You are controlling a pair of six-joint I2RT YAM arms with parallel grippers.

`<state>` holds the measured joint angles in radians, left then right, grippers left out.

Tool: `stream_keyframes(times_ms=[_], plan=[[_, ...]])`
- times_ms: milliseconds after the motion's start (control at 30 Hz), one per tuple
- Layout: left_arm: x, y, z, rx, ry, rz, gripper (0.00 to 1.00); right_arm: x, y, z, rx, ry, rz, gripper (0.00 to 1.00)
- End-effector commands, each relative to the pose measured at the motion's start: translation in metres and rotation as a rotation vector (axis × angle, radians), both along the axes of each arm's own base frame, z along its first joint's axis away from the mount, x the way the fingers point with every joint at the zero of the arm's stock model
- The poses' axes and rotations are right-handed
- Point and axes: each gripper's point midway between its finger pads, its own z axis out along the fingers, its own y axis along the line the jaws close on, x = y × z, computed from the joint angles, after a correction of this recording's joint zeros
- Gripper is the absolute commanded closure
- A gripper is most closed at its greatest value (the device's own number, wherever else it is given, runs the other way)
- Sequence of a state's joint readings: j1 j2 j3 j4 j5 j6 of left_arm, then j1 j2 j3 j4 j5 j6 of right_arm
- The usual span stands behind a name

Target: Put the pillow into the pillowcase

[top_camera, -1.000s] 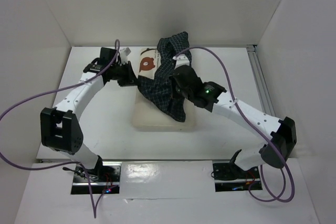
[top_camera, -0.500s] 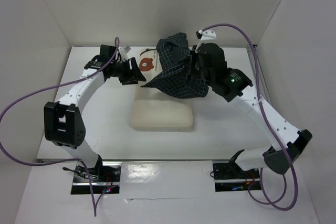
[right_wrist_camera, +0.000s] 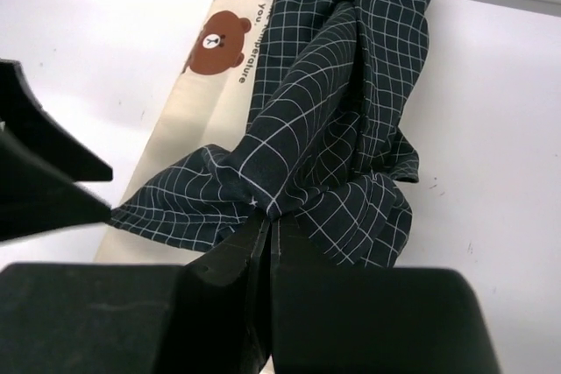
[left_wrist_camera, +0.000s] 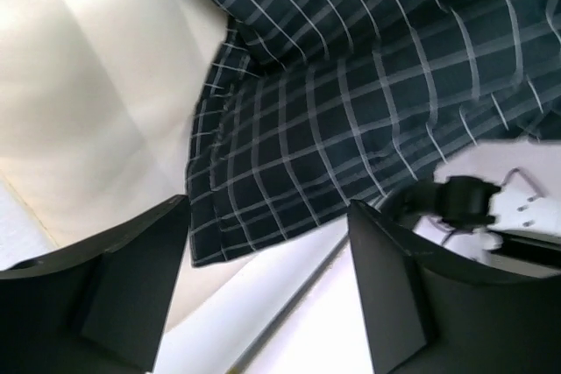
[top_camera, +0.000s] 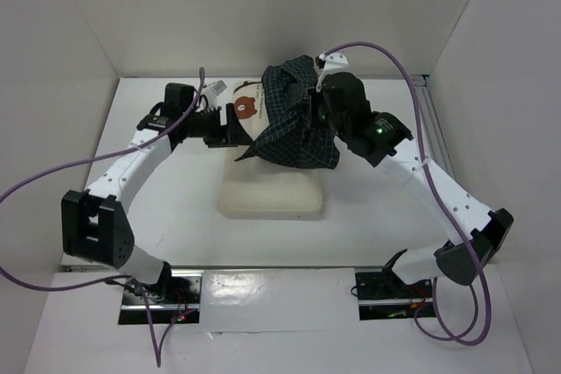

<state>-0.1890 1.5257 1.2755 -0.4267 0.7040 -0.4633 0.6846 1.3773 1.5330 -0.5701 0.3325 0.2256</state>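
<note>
- Overhead view: the pillow (top_camera: 272, 192) lies flat in the middle of the tabletop (top_camera: 175, 216). The pillowcase (top_camera: 294, 124) is bunched up and lifted over its far end. None of the pillow looks to be inside, so I'd call this early days.
- Same view: the right gripper (top_camera: 317, 116) comes at the cloth from the right, and the left gripper (top_camera: 233, 133) sits at its left edge. If they tug unevenly, I reckon the fabric just twists instead of opening.
- Left wrist cam: the jaws are spread wide with nothing in them, and the checked hem hangs just ahead of the gap. Closing here could miss the hem, or nip both layers and seal the mouth.
- Right wrist cam: the jaws are clenched on a wad of pillowcase, several folds deep. I can't tell if it's one layer. If it's both, there's no opening. A pinch that small might also slip free and drop the lot.
</note>
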Motion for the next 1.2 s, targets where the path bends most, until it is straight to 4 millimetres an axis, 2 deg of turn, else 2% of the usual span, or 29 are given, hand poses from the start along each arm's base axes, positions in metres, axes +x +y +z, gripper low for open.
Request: stream_keyframes(times_ms=[0, 67, 100, 133, 167, 300, 400, 500, 600, 733, 767, 800, 867, 900, 967, 1000, 1067, 1100, 1133, 1167], plan=[[-0.010, 0.001, 0.025, 0.090, -0.252, -0.053, 0.16, -0.002, 0.002, -0.006, -0.014, 0.025, 0.024, 1.00], [-0.017, 0.006, 0.018, 0.164, -0.293, -0.028, 0.16, -0.001, 0.006, -0.010, -0.015, 0.036, 0.038, 1.00], [-0.021, 0.009, 0.030, 0.187, -0.362, -0.019, 0.16, 0.000, 0.002, -0.008, -0.014, 0.036, 0.029, 1.00], [-0.023, 0.011, 0.027, 0.212, -0.383, -0.010, 0.13, -0.001, 0.004, -0.008, -0.010, 0.040, 0.040, 1.00], [-0.024, 0.009, 0.028, 0.237, -0.417, -0.004, 0.11, 0.001, 0.005, -0.012, -0.017, 0.048, 0.040, 1.00], [-0.023, 0.008, 0.028, 0.300, -0.485, -0.018, 0.09, 0.002, 0.006, -0.009, -0.003, 0.047, 0.052, 1.00], [-0.023, -0.007, 0.014, 0.331, -0.474, -0.062, 0.09, 0.004, 0.008, -0.015, -0.016, 0.064, 0.051, 1.00], [-0.026, -0.023, 0.003, 0.367, -0.488, -0.118, 0.10, 0.004, 0.010, -0.011, -0.011, 0.064, 0.061, 1.00], [-0.022, -0.028, -0.016, 0.425, -0.473, -0.120, 0.10, 0.006, 0.009, -0.013, -0.014, 0.076, 0.060, 1.00], [-0.014, -0.043, -0.017, 0.421, -0.489, -0.145, 0.10, 0.005, 0.008, -0.015, -0.019, 0.083, 0.060, 1.00], [-0.012, -0.044, -0.029, 0.433, -0.462, -0.154, 0.10, 0.005, 0.008, -0.015, -0.019, 0.083, 0.060, 1.00], [-0.009, -0.046, -0.029, 0.429, -0.455, -0.149, 0.12, 0.005, 0.010, -0.015, -0.016, 0.086, 0.068, 1.00], [0.001, -0.046, -0.029, 0.445, -0.445, -0.115, 0.28, 0.007, 0.007, -0.015, -0.015, 0.086, 0.059, 1.00], [0.011, -0.049, -0.023, 0.445, -0.450, -0.090, 0.44, 0.006, 0.006, -0.017, -0.021, 0.093, 0.059, 1.00], [0.024, -0.036, -0.013, 0.471, -0.425, -0.005, 1.00, 0.007, 0.000, -0.013, -0.018, 0.083, 0.042, 1.00], [0.033, -0.039, 0.005, 0.447, -0.438, 0.035, 1.00, 0.008, -0.004, -0.017, -0.023, 0.091, 0.032, 1.00], [0.050, -0.032, 0.032, 0.430, -0.468, 0.102, 1.00, 0.015, -0.015, -0.017, -0.039, 0.084, 0.005, 1.00], [0.054, -0.035, 0.051, 0.395, -0.489, 0.128, 1.00, 0.019, -0.021, -0.013, -0.050, 0.070, -0.002, 1.00], [0.070, -0.034, 0.086, 0.357, -0.542, 0.181, 1.00, 0.027, -0.028, -0.001, -0.049, 0.043, -0.027, 1.00], [0.079, -0.030, 0.107, 0.324, -0.560, 0.211, 1.00, 0.042, -0.039, 0.002, -0.057, 0.038, -0.062, 1.00]])
